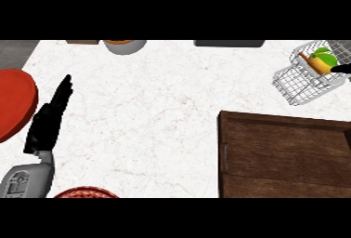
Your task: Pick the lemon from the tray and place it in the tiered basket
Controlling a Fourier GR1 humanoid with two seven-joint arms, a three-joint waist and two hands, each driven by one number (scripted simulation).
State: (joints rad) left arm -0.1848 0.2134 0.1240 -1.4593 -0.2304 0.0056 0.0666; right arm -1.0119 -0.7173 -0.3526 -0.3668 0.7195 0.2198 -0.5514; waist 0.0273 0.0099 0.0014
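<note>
Across the white marble-patterned counter (pixel 158 116), a dark brown wooden tray (pixel 284 158) sat at the near right. At the far right stood a white wire tiered basket (pixel 302 86), and the yellow-green lemon (pixel 323 59) lay in its upper tier. A black fingertip of the right hand (pixel 342 69) showed at the right edge beside the lemon; whether it was open could not be told. At the left, the left hand (pixel 49 118) rested with fingers straight, beside a red round plate (pixel 12 102).

right robot hand (pixel 343 69): you see only a fingertip at 3 o'clock edge | tray (pixel 284 155): cut off at 4 o'clock | red plate (pixel 14 102): clipped at 9 o'clock
</note>
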